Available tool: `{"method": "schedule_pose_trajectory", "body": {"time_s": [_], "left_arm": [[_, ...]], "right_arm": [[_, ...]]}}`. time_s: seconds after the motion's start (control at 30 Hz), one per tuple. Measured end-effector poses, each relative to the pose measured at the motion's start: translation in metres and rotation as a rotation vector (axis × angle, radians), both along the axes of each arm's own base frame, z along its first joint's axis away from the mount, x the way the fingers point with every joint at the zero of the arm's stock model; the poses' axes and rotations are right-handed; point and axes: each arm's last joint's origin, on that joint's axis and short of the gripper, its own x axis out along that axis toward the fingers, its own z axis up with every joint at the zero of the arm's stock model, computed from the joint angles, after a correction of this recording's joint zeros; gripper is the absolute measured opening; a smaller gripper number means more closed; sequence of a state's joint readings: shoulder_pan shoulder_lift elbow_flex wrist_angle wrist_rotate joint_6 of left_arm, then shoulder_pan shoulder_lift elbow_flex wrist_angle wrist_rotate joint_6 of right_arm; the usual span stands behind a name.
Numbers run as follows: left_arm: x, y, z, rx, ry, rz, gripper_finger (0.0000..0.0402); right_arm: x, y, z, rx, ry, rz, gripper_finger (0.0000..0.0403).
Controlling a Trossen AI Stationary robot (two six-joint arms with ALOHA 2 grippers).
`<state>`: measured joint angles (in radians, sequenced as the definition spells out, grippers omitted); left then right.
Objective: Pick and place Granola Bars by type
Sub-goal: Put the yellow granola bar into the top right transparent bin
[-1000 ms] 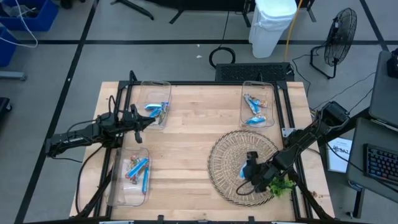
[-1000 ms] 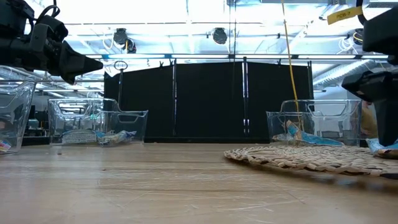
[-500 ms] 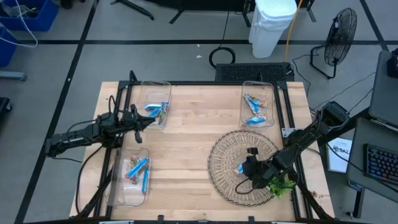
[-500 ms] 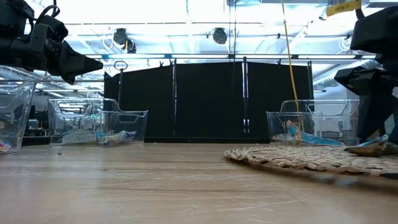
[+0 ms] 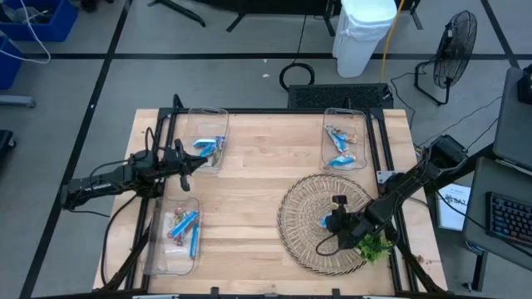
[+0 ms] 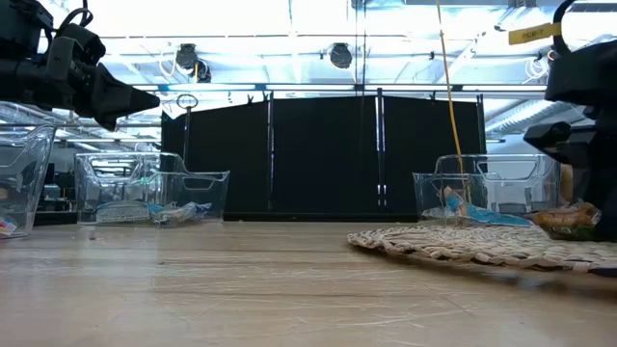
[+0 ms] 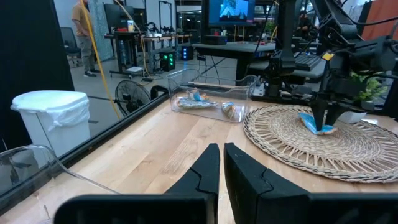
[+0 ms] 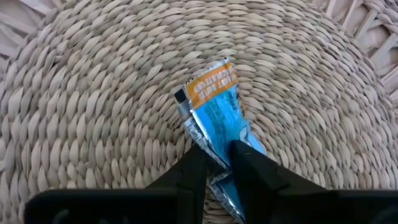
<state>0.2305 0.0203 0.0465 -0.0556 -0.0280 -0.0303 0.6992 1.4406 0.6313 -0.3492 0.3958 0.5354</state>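
So the woven round mat is the thing to orient by here. The right gripper is down on the middle of that mat, and its two fingers are pinched in on a blue-wrapped granola bar, which has an orange end poking out ahead of the fingertips. The wrist view makes the pinch pretty clear: the wrapper sits right between the fingers and lies on the weave. From above, the same right gripper shows as a dark lump over the mat's centre, with a bit of blue beside it. A green leafy sprig lies at the mat's edge, on the side nearest the right arm's base. The far clear bin just beyond the mat holds a few bars, mostly blue. Well off to the mat's left are two more clear bins: the upper left bin with a blue bar and a multicoloured one, and the lower left bin with a mix of blue and red/green ones. The left gripper hangs between those two bins, well apart from the mat, with its fingers drawn almost together and nothing in them.
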Motion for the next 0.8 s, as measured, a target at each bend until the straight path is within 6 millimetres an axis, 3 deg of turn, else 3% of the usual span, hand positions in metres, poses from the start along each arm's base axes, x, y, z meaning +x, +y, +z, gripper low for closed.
{"method": "schedule_pose_trajectory", "body": {"time_s": [0.23,0.47,0.8], "left_arm": [[0.000,0.000,0.000,0.000,0.000,0.000,0.0031],[0.000,0.000,0.000,0.000,0.000,0.000,0.0031],[0.000,0.000,0.000,0.000,0.000,0.000,0.0031]], "right_arm": [[0.004,0.001,0.000,0.000,-0.023,0.060,0.0011],[0.011,0.003,0.005,0.051,-0.077,0.103,0.0006],[0.012,-0.006,0.049,0.130,-0.296,0.145,0.0003]]}}
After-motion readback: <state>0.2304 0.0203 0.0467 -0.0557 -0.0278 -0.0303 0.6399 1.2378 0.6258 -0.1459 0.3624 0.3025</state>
